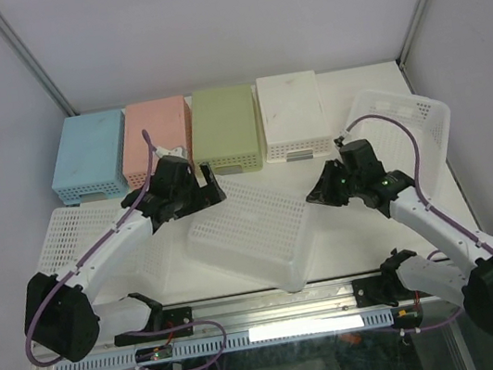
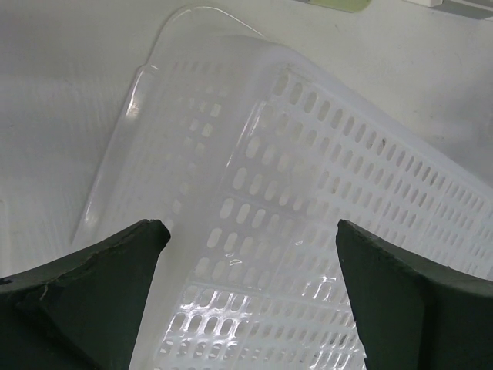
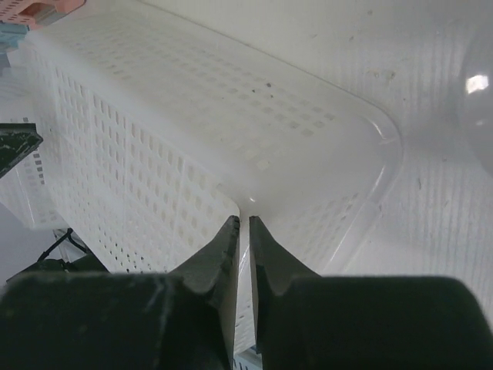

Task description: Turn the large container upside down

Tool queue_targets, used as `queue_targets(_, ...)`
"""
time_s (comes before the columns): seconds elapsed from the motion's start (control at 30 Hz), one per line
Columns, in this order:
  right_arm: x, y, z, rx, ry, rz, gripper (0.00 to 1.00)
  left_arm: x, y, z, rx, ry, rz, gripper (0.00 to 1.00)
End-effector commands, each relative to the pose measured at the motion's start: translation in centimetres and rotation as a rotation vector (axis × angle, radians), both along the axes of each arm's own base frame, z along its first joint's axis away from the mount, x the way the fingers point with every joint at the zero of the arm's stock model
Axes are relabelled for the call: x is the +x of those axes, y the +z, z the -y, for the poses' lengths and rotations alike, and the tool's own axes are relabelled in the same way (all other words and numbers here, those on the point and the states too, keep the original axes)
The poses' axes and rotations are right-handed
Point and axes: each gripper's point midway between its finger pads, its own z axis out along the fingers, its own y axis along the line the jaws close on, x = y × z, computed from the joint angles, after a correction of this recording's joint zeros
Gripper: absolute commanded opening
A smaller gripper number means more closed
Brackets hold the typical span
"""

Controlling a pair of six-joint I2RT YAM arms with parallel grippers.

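Translucent white perforated large container (image 1: 249, 231) (askew, lying flat), centrally placed.

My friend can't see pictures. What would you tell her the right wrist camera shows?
Two dark fingers of the right gripper are pinched almost together by the upturned base of the large container, a milky-white plastic basket full of little holes. Behind it is the white table.

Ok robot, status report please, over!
Left end effector open above large container. Right end effector shut by its upturned base. Container flipped, lying askew. Spare white basket close by, right side.
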Motion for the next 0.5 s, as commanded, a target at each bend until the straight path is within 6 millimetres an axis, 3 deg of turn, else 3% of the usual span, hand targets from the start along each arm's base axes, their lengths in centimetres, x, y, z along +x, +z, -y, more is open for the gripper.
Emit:
queue_targets(0.0, 2.3, -0.1, -0.4, -0.036, 0.01, 0.054, 0.11, -1.7, 2.3, 1.8, -0.143, -0.066, 0.012, 0.99)
queue_targets(0.27, 5.8, 0.5, -1.7, -0.053, 0.035, 0.097, 0.11, -4.6, 2.8, 1.6, -0.23, -0.054, -0.03, 0.99)
queue_targets(0.37, 6.9, 0.6, -2.6, -0.039, 0.054, 0.103, 0.11, -4.6, 3.6, 0.8, -0.216, -0.024, -0.006, 0.99)
queue_targets(0.47, 7.7, 1.2, -3.5, -0.028, 0.097, 0.109, 0.11, -3.8, 5.5, -0.2, -0.185, 0.021, 0.058, 0.99)
